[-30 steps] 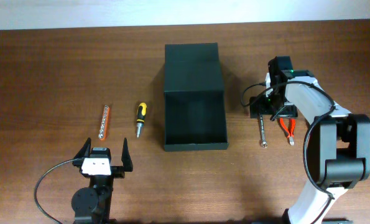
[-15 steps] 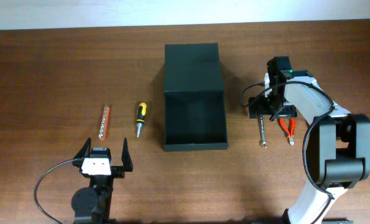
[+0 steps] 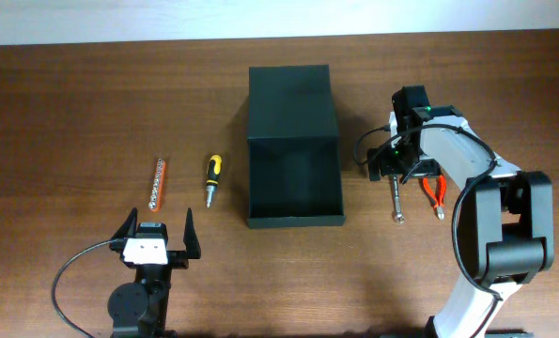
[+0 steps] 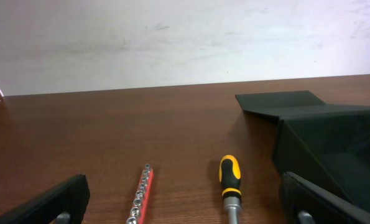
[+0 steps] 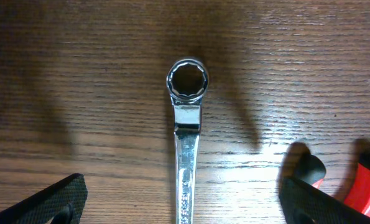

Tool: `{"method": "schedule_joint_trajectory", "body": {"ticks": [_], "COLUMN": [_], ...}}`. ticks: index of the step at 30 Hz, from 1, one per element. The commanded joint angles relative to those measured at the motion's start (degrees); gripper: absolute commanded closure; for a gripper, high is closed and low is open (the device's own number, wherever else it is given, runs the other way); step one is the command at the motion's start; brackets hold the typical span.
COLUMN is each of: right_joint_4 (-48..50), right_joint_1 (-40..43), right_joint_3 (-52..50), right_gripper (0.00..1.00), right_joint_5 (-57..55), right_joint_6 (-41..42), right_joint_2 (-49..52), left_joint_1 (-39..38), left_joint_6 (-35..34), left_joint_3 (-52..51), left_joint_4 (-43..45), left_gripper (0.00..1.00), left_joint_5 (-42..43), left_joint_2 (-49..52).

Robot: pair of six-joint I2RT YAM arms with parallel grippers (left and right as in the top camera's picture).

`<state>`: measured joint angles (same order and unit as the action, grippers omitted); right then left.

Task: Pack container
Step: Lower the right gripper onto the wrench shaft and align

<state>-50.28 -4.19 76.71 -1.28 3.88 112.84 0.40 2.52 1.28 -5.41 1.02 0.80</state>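
Table: brown wooden tabletop [image 3: 72,113].
Container: dark green-black matte rectangular box [image 3: 294,155], mid-table, flap lid laid back on the far side; only its dark floor shows inside.
Right gripper [image 3: 397,169]: spread wide above the silver ring spanner [image 5: 186,124], right of the box.
Left gripper [image 3: 157,227]: spread wide, near left, empty.
Pliers: red-handled pliers [image 3: 437,195], partly hidden by the arm.
Left of box: yellow-black screwdriver [image 3: 212,178], orange socket rail [image 3: 158,182].

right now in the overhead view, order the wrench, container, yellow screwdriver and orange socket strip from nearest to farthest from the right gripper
1. wrench: directly under the open right gripper.
2. container: to the gripper's left, mid-table.
3. yellow screwdriver: just left of the container.
4. orange socket strip: farthest left.
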Motion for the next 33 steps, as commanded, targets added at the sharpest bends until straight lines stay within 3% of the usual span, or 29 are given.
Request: {"method": "schedule_joint_trajectory", "body": {"ticks": [1, 33], "right_joint_4": [0.09, 2.19], "right_joint_1": [-0.20, -0.26], "right_joint_3": [-0.44, -2.05], "right_gripper": [0.01, 0.01], "right_joint_5": [-0.98, -0.85], "right_joint_6": [0.02, 0.02], "right_joint_2": [0.96, 1.07], "left_joint_1": [0.24, 0.24], "left_joint_6": [-0.52, -0.52], "left_joint_3": [-0.39, -0.39], "left_joint_4": [-0.02, -0.02], "left_gripper": [0.01, 0.01], "left_joint_5": [-0.42, -0.42], "left_joint_2": [-0.50, -0.50]}}
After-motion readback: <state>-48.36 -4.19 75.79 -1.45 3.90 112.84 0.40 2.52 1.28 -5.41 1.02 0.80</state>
